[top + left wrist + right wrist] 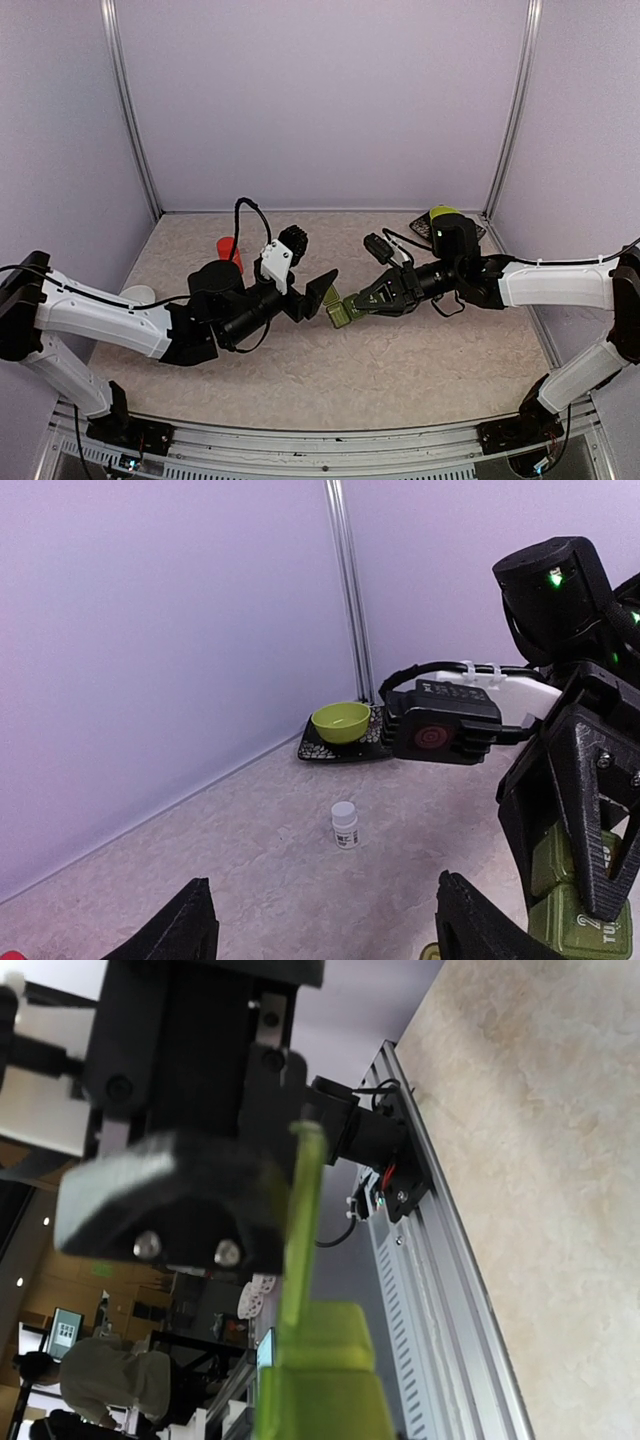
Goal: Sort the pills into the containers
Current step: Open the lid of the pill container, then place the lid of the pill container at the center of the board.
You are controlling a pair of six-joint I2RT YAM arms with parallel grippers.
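My right gripper (362, 302) is shut on the green container strip (341, 312) and holds it above the table's middle. In the right wrist view the strip (322, 1390) fills the bottom, and one thin lid (304, 1210) stands up open. In the left wrist view the strip (572, 892) sits at the far right between the right gripper's black fingers (585, 810). My left gripper (318, 297) is open and empty, close to the strip's left end; its jaws stand wide apart (325, 885). A small white pill bottle (344, 824) stands on the table beyond them. No loose pills show.
A yellow-green bowl (441, 213) sits on a dark patterned mat (330, 750) at the back right corner. A red object (227, 247) stands at the back left behind the left arm. A white round object (136, 295) lies at the far left. Walls enclose three sides.
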